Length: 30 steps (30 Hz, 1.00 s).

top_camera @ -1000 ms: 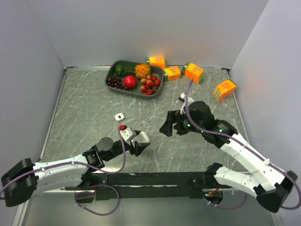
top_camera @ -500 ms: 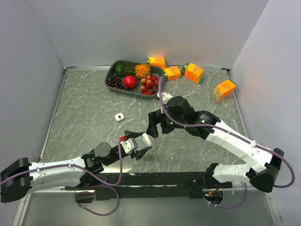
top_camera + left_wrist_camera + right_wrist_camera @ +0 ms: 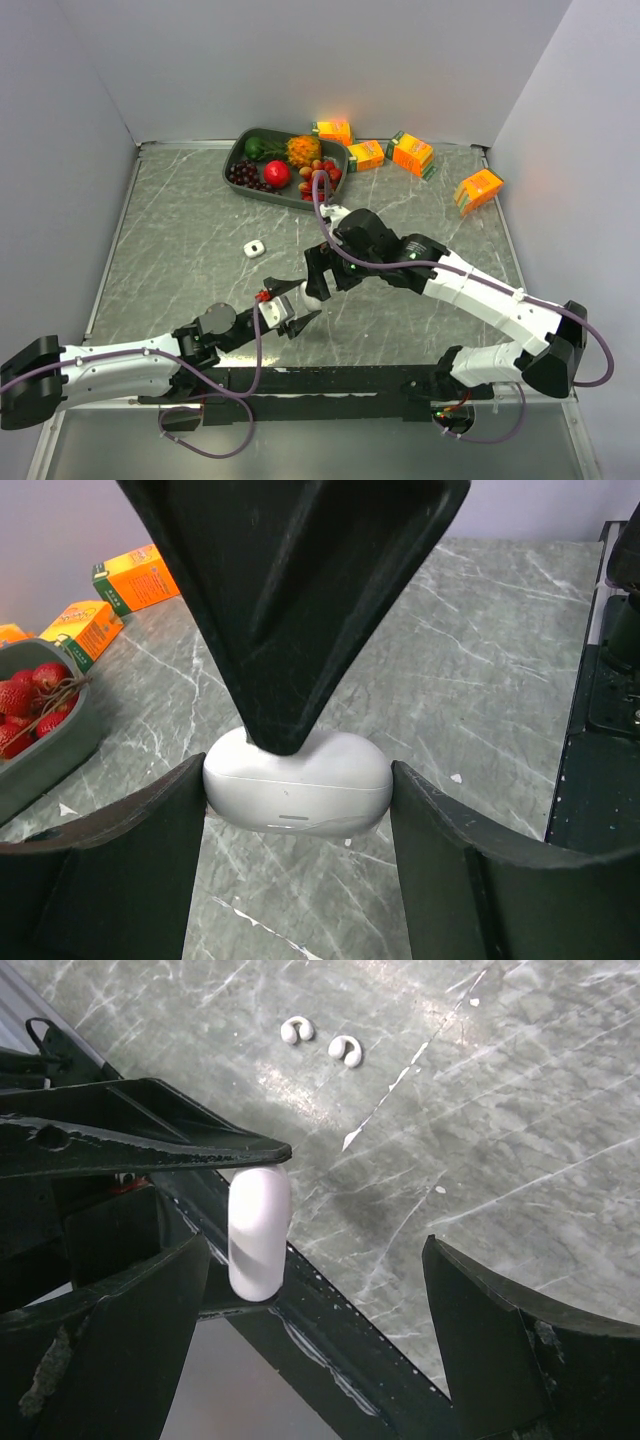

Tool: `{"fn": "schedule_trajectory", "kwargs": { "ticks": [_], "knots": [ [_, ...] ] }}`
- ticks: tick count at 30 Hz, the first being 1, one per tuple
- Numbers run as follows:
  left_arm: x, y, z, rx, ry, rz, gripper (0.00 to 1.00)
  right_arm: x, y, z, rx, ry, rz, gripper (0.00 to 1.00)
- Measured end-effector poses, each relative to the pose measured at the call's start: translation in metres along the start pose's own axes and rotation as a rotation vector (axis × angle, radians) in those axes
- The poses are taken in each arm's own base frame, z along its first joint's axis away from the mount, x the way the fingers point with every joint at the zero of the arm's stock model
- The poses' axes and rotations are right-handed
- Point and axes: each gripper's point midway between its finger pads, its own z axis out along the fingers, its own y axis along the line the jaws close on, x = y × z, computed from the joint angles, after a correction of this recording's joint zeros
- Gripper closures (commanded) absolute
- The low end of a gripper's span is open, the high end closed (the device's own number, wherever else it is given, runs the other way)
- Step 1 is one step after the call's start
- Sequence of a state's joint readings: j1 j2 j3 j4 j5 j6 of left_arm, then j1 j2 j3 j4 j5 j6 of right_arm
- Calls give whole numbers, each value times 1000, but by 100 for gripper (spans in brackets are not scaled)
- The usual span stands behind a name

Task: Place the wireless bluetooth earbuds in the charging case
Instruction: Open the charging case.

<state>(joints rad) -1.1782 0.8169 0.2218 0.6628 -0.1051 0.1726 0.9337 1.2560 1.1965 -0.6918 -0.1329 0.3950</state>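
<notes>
Over the near middle of the grey veined marble table point(image 3: 180, 230), the left gripper point(image 3: 298, 790) clamps a white oval plastic charging case point(image 3: 300, 765) by its ends; the right gripper point(image 3: 315, 1250) hangs spread wide just beside it, gripping nothing, and two tiny white hooked plastic earbuds point(image 3: 345, 1049) lie side by side on the stone

White arms point(image 3: 120, 365) — black joints point(image 3: 215, 325), purple cables point(image 3: 316, 200).
</notes>
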Motion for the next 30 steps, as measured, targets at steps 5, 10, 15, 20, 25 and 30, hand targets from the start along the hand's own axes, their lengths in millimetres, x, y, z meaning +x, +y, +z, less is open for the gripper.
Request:
{"fn": "schedule_trajectory", "kwargs": {
  "ticks": [5, 10, 15, 20, 25, 30],
  "knots": [
    [-6, 2, -1, -7, -16, 1, 99, 5, 0, 7, -2, 28, 1, 6],
    [-7, 2, -2, -6, -16, 1, 99, 5, 0, 8, -3, 32, 2, 7],
    [-7, 2, -3, -6, -15, 1, 99, 5, 0, 8, 0, 31, 5, 7],
    [-6, 2, -4, -9, -11, 1, 99, 5, -1, 8, 5, 29, 8, 7],
    [-4, 4, -5, -17, -1, 6, 99, 3, -3, 6, 16, 17, 8, 7],
    [-4, 4, -5, -18, -2, 6, 99, 1, -4, 3, 26, 5, 8, 7]
  ]
}}
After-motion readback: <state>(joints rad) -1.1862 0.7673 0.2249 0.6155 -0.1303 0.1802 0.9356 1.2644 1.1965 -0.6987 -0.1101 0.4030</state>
